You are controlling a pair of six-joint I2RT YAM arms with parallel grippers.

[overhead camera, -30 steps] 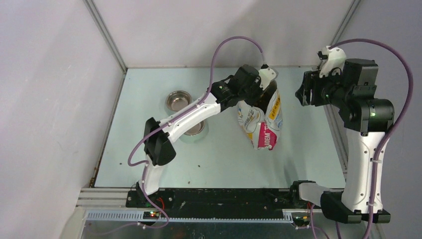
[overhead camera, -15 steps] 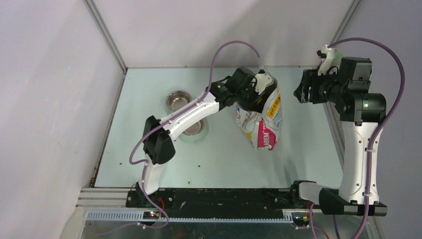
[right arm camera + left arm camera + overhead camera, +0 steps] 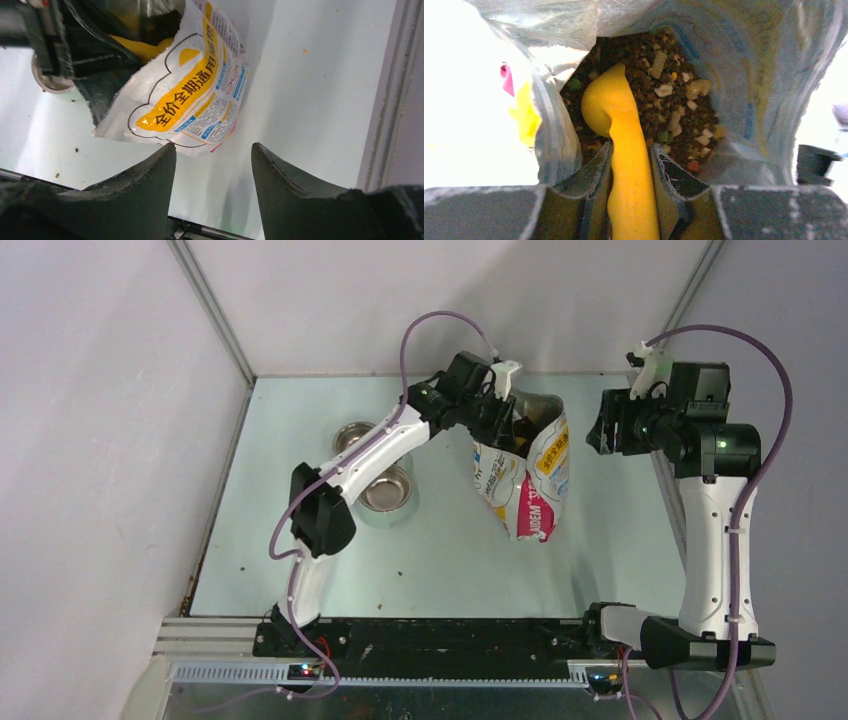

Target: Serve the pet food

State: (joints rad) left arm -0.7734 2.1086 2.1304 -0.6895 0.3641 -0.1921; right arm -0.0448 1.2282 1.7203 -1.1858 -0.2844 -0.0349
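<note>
The printed foil bag (image 3: 530, 475) stands open near the table's back middle. Dark-brown kibble (image 3: 674, 65) with some pale bits fills the inside in the left wrist view. My left gripper (image 3: 630, 150) is shut on the handle of an orange scoop (image 3: 606, 102), whose bowl is dug into the kibble inside the bag. From above, the left gripper (image 3: 510, 420) is at the bag's mouth. My right gripper (image 3: 605, 435) is open and empty, held in the air to the right of the bag; its wrist view shows the bag (image 3: 190, 95) below and ahead of its fingers.
Two steel bowls sit left of the bag, one at the back (image 3: 352, 437) and one nearer (image 3: 390, 490), partly under the left arm. Stray kibble crumbs dot the table (image 3: 400, 575). A metal rail (image 3: 675, 510) runs along the table's right edge.
My left gripper has turned almost in place at the bag's mouth with the scoop. My right arm has lowered slightly, still open.
</note>
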